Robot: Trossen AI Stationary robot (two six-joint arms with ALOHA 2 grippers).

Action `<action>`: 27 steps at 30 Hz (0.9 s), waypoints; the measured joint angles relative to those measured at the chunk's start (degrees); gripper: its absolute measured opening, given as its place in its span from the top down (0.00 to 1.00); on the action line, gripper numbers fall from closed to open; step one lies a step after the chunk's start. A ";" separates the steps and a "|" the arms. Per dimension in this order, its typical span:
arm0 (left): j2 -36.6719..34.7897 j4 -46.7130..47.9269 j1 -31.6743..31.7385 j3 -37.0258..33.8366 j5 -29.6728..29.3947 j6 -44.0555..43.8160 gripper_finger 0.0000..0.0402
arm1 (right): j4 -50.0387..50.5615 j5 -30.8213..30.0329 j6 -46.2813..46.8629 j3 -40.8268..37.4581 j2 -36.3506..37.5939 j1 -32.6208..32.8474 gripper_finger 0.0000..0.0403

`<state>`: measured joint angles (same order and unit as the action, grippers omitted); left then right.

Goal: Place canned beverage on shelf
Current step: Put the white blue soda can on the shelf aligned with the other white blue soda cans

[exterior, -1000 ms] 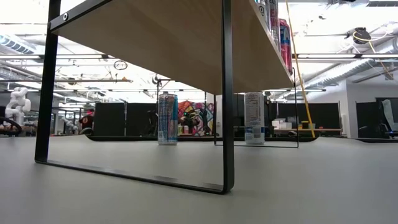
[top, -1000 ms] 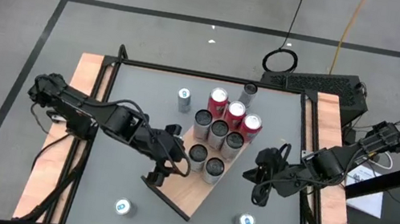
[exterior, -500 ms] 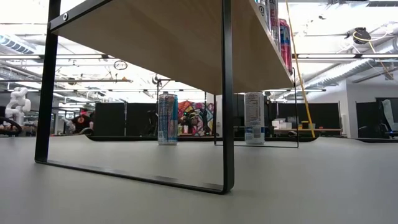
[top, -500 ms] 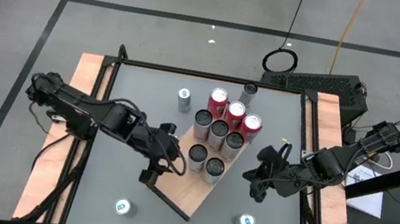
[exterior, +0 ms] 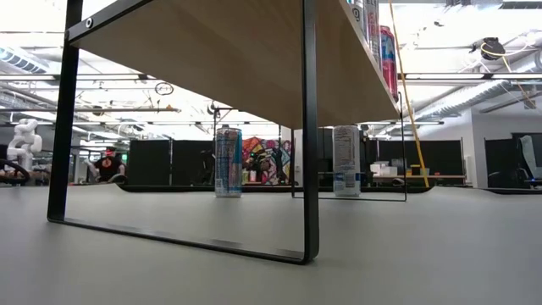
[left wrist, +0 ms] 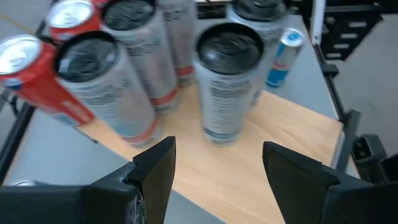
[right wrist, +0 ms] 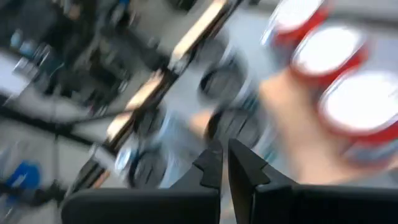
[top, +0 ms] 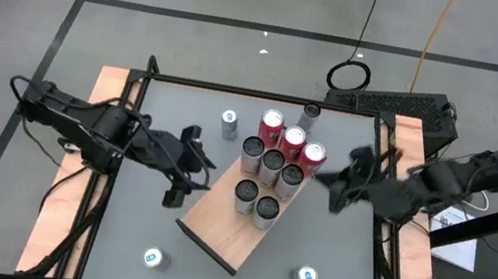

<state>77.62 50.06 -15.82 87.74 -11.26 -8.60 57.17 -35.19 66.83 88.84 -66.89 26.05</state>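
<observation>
Shelf (top: 233, 220) lies diagonal at counter (top: 333, 245) centre w/ eight cans: three red-top cans (top: 292, 139) at its 12 o'clock end, five dark-top cans (top: 259, 184) behind them. Left hand (top: 186, 164) at shelf's 9 o'clock edge, fingers wide apart, holding nothing. Right hand (top: 336, 179) at 3 o'clock, fingers nearly together, empty. Loose cans on counter: 11 o'clock (top: 229, 122), 7 o'clock (top: 153, 258), 5 o'clock (top: 306, 276).

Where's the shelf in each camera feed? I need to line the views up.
High view: the shelf stands diagonally mid-table, with cans on it.
Low view: its underside fills the top, with a black leg in front.
Left wrist view: light wood under the cans.
Right wrist view: a blurred tan patch beside red tops, probably the shelf.
Shared landmark: the red cans at its far end.
</observation>
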 joint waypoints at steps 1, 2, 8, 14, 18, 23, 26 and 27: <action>-0.21 0.00 0.49 0.00 -0.23 -0.02 0.40 | 1.88 -1.41 -0.85 2.00 -0.01 -1.30 1.00; -0.33 -0.03 1.10 0.00 -0.35 -0.08 0.40 | 3.70 -2.53 -1.90 4.09 -0.05 -2.80 1.00; -0.36 -0.02 4.12 0.00 -0.36 -2.76 0.40 | 9.34 -3.59 -14.57 13.22 0.07 -15.42 1.00; -0.15 -0.28 6.99 0.00 -0.17 -3.19 0.40 | 9.51 6.99 -30.60 12.95 -0.02 -29.57 1.00; -0.14 -0.26 8.77 0.00 0.49 -3.35 0.40 | 9.51 18.17 -39.08 9.84 -0.04 -39.62 1.00; -0.12 -0.20 10.51 0.00 0.94 -3.13 0.40 | 6.42 32.18 -51.50 5.26 -0.31 -52.69 1.00; -0.12 -0.13 11.34 0.00 0.79 -3.59 0.40 | 2.44 43.28 -58.14 2.09 -1.38 -60.52 1.00; -0.12 -0.02 11.50 0.00 0.47 -4.42 0.40 | 1.04 46.52 -59.98 1.00 -1.96 -62.82 1.00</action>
<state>77.49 50.04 -4.32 87.74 -10.79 -13.02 58.21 11.34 6.86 89.84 -68.85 -36.77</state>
